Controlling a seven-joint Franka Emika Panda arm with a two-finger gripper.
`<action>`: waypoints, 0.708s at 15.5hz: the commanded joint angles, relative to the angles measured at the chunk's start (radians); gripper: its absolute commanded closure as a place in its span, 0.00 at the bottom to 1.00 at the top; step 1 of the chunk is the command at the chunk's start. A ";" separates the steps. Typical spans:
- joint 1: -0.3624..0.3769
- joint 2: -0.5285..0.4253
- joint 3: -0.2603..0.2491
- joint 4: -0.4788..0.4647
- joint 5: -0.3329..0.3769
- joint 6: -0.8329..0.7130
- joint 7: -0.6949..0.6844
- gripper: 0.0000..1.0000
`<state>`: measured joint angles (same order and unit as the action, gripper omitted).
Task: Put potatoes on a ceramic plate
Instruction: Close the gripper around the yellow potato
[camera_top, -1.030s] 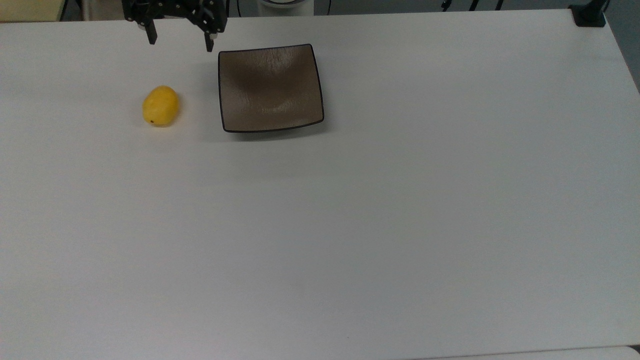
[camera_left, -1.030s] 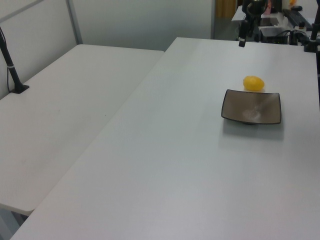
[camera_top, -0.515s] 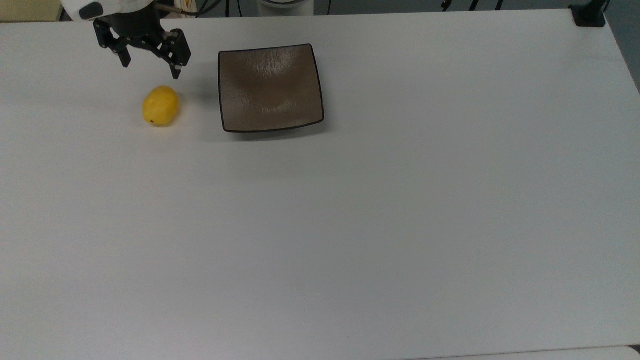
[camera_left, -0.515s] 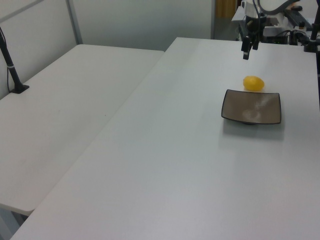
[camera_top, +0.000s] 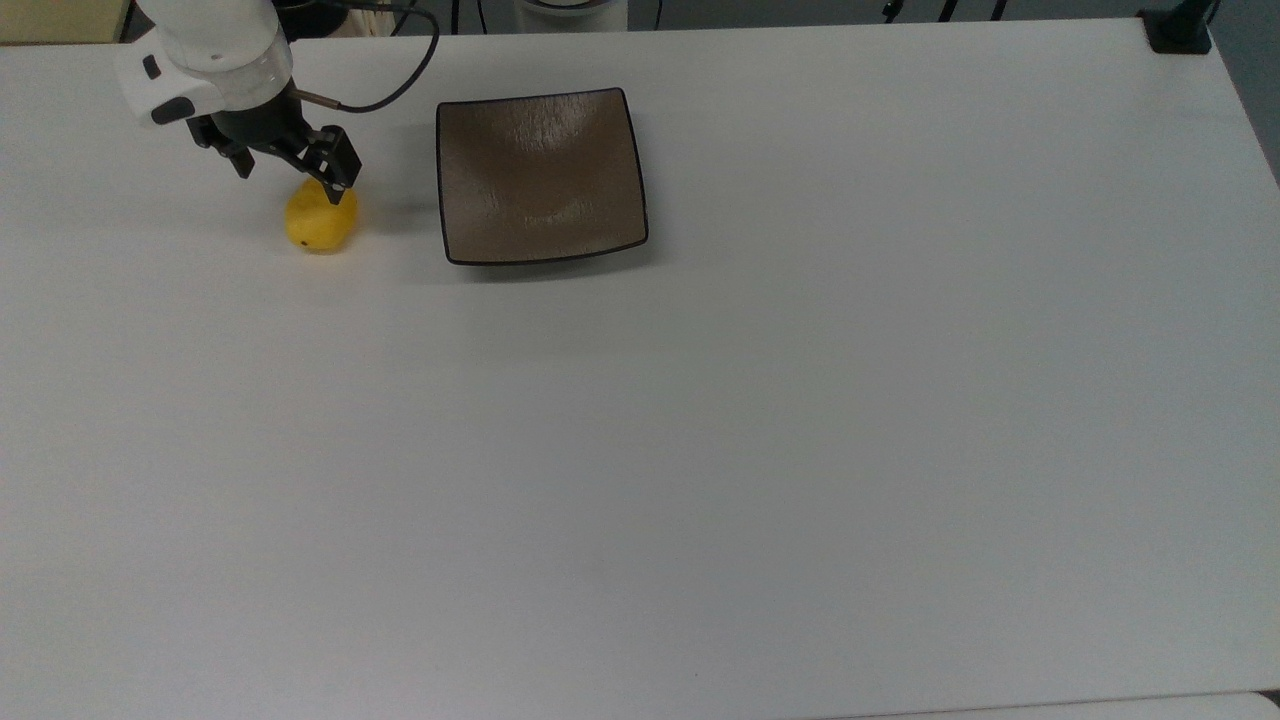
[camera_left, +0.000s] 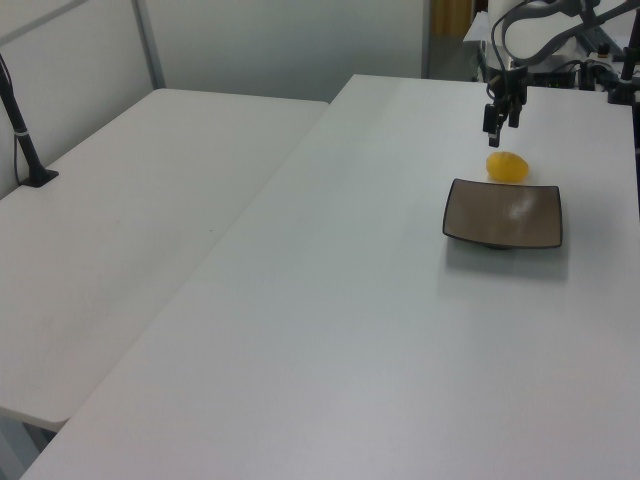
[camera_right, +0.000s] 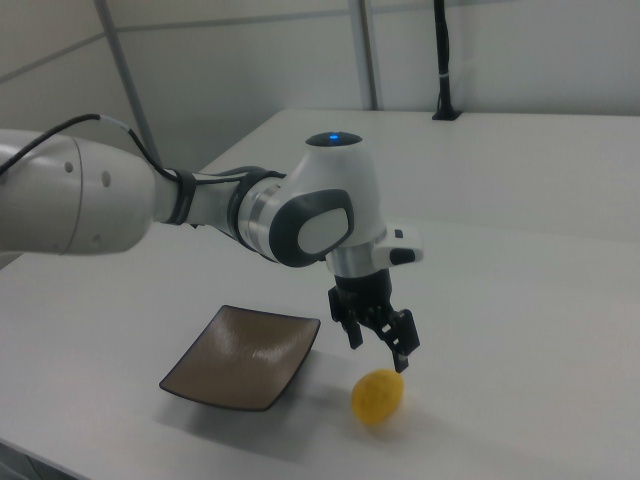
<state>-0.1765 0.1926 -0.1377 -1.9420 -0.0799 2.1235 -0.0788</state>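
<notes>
**Open gripper above the potato, plate empty**

The ceramic plate serves as the landmark. It lies flat on the white worktop, a square, shallow, brown-grey dish with a thin black rim, and nothing rests in it.

The potato lies on the worktop beside the plate, on the top view's left of it, apart from its rim and not touching it. It is bright yellow and egg-shaped, with a small dark spot at the end nearer the bottom of the top view. In the left view the potato sits just behind the plate; in the right view the potato lies on the right view's right of the plate.

The gripper is on the same side of the plate as the potato. Its two black fingers are spread apart and hold nothing. In the right view the gripper points down just above the potato, with a gap between the fingertips and the yellow surface. In the left view the gripper hangs over the potato, behind the plate's far edge. The white arm reaches in from the right view's left, passing above the plate.
</notes>
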 joint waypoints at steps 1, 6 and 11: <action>0.003 0.039 -0.007 -0.008 -0.024 0.042 -0.010 0.00; -0.005 0.073 -0.007 -0.029 -0.067 0.050 -0.010 0.00; -0.017 0.085 -0.005 -0.029 -0.067 0.050 -0.013 0.30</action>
<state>-0.1882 0.2852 -0.1396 -1.9540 -0.1328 2.1443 -0.0788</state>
